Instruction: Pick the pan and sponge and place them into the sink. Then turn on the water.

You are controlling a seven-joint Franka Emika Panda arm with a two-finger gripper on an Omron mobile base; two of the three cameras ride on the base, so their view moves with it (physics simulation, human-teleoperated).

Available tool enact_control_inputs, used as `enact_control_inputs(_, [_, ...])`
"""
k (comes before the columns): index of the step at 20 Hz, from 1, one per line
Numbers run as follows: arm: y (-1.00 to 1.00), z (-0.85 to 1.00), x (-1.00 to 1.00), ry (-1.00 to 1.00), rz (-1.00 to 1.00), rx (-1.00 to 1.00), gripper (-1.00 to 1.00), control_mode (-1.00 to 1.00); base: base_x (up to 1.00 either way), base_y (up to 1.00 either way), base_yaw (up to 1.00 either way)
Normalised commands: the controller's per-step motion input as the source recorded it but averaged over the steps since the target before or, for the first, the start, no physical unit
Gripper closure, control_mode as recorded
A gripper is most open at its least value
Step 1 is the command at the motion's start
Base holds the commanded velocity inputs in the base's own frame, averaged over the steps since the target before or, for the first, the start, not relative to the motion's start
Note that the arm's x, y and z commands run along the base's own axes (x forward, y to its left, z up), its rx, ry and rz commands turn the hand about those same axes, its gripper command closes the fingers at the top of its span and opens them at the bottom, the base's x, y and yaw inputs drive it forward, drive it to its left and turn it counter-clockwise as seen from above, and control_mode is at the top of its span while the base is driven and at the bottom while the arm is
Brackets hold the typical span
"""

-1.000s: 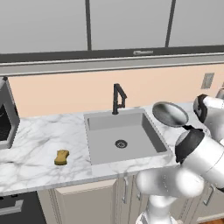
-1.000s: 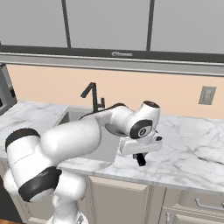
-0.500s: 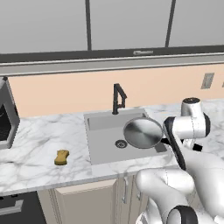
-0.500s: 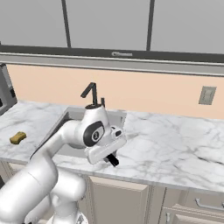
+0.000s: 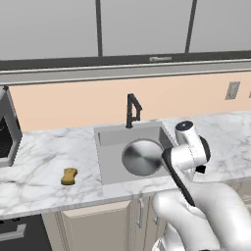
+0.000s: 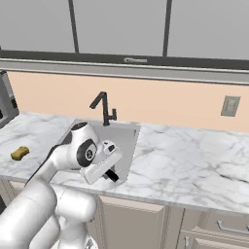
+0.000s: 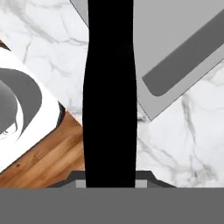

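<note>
The pan [image 5: 141, 157], a round silver-grey dish, lies level and low inside the sink [image 5: 110, 142], right of its middle. Its black handle [image 5: 174, 172] runs back toward my arm. In the hand view the handle [image 7: 109, 96] stands as a thick black bar between my fingertips, and my gripper [image 7: 109, 178] is shut on it. From the right base view my gripper [image 6: 111, 175] hangs over the sink's [image 6: 127, 140] near edge, and my arm hides the pan. The yellow sponge [image 5: 69, 176] lies on the counter left of the sink. No water runs from the faucet [image 5: 132, 110].
Marble counter [image 5: 44, 162] spreads on both sides of the basin. A dark appliance [image 5: 6, 132] stands at the far left. A wall outlet [image 6: 230, 105] sits above the right stretch of counter. Upper cabinets hang over the back wall.
My arm has swung the pan left from above the counter on the sink's right, then lowered it into the basin. The sponge has stayed put.
</note>
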Motion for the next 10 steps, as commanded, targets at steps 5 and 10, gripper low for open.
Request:
enact_control_inputs(5, [0.00, 0.00, 1.00, 0.07, 0.00, 0.01, 1.00, -1.00, 0.00, 0.00, 0.00])
enact_control_inputs(10, [0.08, -0.02, 0.97, 0.14, 0.00, 0.00, 1.00, -1.00, 0.00, 0.00, 0.00])
